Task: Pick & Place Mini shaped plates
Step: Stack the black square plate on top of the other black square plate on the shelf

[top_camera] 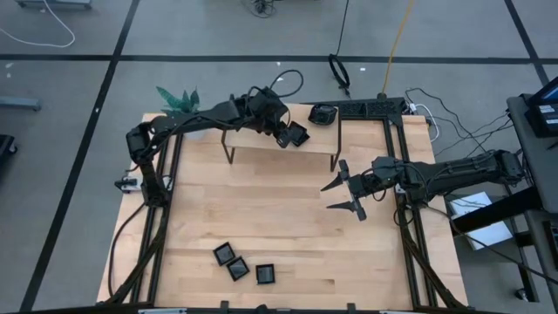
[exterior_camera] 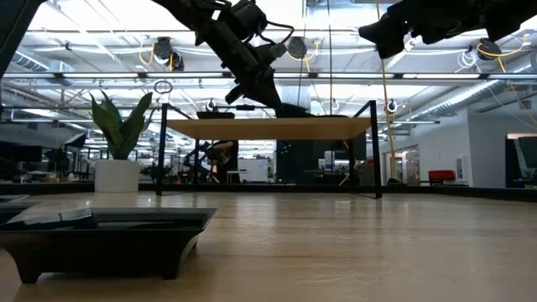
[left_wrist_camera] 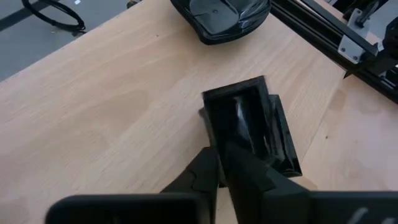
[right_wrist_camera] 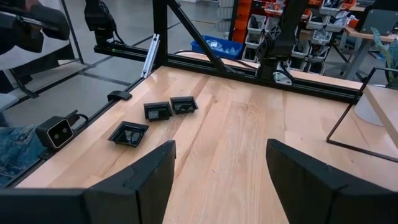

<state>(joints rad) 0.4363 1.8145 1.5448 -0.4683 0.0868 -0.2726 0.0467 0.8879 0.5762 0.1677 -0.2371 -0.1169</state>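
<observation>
Closest to the low camera sits a black square plate point(exterior_camera: 105, 239) on the desk point(top_camera: 288, 235). Two more square plates point(top_camera: 224, 254) point(top_camera: 238, 269) touch each other just beside a third point(top_camera: 265, 274), all well apart from both arms. On the raised wooden shelf point(top_camera: 261, 135), the left fingers point(left_wrist_camera: 231, 167) are nearly closed, pinching the rim of a rectangular black plate point(left_wrist_camera: 249, 124) that rests on another black plate directly ahead of them. Beyond that plate lies a rounded black dish point(left_wrist_camera: 221, 18). Over the desk's middle, the right fingers point(top_camera: 347, 194) hang spread wide with nothing between them.
</observation>
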